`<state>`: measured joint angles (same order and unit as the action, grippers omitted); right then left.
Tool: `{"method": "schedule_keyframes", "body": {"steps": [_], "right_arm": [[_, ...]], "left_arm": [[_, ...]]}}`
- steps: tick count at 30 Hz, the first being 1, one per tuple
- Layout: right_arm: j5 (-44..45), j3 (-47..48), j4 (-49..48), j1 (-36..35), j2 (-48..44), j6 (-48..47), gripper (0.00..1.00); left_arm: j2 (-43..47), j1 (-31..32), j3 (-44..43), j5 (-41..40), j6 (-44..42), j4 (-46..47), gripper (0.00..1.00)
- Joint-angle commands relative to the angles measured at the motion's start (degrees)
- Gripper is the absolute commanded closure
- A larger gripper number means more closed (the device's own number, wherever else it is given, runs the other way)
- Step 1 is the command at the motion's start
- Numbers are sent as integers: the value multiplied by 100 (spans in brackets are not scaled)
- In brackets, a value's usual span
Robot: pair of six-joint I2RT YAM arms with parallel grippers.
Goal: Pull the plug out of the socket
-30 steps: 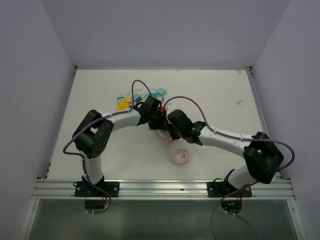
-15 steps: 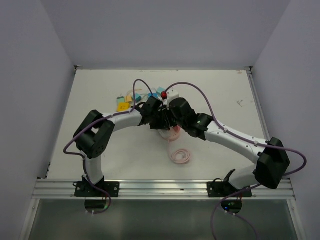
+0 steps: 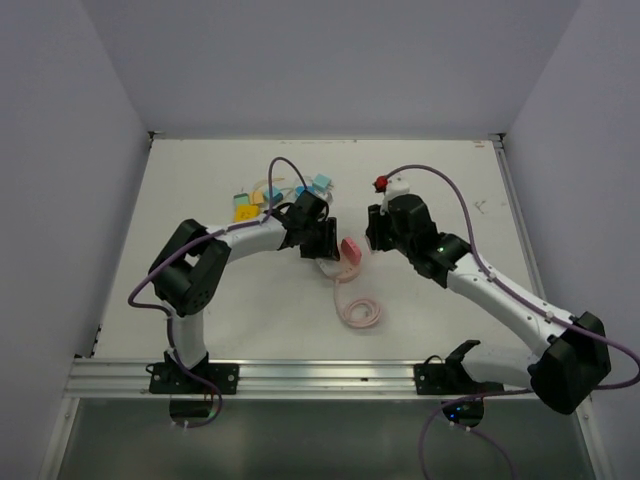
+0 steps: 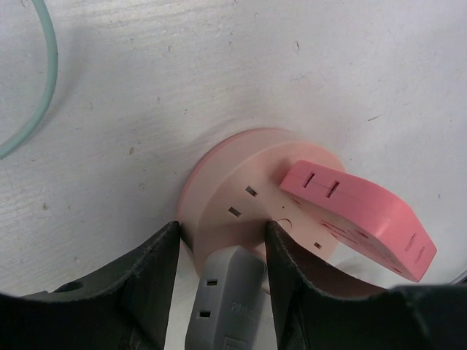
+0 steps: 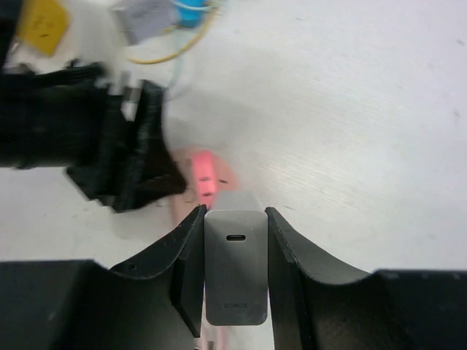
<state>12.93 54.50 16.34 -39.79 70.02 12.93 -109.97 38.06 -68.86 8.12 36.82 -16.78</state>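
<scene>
Since half a second before, the right gripper (image 5: pixel 233 215) had swung away to the right from the middle of the table (image 3: pixel 450 180), carrying the plug (image 5: pixel 235 270). The left gripper (image 4: pixel 222 232) had stayed at the socket (image 4: pixel 244 193). The pull looked done: the plug was clenched between the right fingers, lifted well apart from the socket, which lay on the table by the left arm. At most, setting the plug down was left. The plug was a smooth matte grey slab with rounded corners and a small oval port. The socket was a round, pale pink plastic puck with slots, and a darker pink flat adapter (image 4: pixel 357 211) sat on it. The left fingers flanked a grey slotted block (image 4: pixel 226 292) at the puck's edge; whether they pinched it could not be told.
</scene>
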Motion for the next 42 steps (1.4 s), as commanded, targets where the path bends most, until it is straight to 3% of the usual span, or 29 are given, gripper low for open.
{"method": "schedule_keyframes", "body": {"steps": [1, 6, 9, 18, 25, 28, 29, 32, 38, 42], "right_arm": [[-421, -325, -52, 761, -419, 315, 100], [-1466, -852, -674, 1990, -165, 937, 100], [-2144, -1055, -1500, 2299, 99, 1413, 100], [-3199, -555, -3829, 2397, 2154, 2389, 100], [-3446, 52, -4648, 2415, 3544, 2811, 100], [-3210, 192, -4247, 2441, 3712, 2768, 77], [-3104, 219, -4105, 2450, 3695, 2628, 64], [-2701, 263, -3404, 2450, 3484, 2216, 46], [-2085, 368, -2129, 2441, 2825, 1451, 31], [-1768, 316, -1651, 2397, 2333, 1186, 29]], "left_arm": [[-728, -123, 443, -1471, -614, -1293, 48], [-482, -211, 487, -1410, -676, -1197, 46], [-385, -229, 531, -1401, -702, -1188, 46], [-130, -220, 891, -1111, -711, -924, 45], [-24, -229, 1059, -1076, -755, -854, 45], [2, -229, 1094, -1049, -764, -827, 45], [37, -238, 1103, -1049, -755, -819, 45], [55, -238, 1147, -1049, -764, -801, 44], [73, -238, 1182, -1014, -764, -748, 44], [72, -238, 1226, -997, -781, -739, 44]]}}
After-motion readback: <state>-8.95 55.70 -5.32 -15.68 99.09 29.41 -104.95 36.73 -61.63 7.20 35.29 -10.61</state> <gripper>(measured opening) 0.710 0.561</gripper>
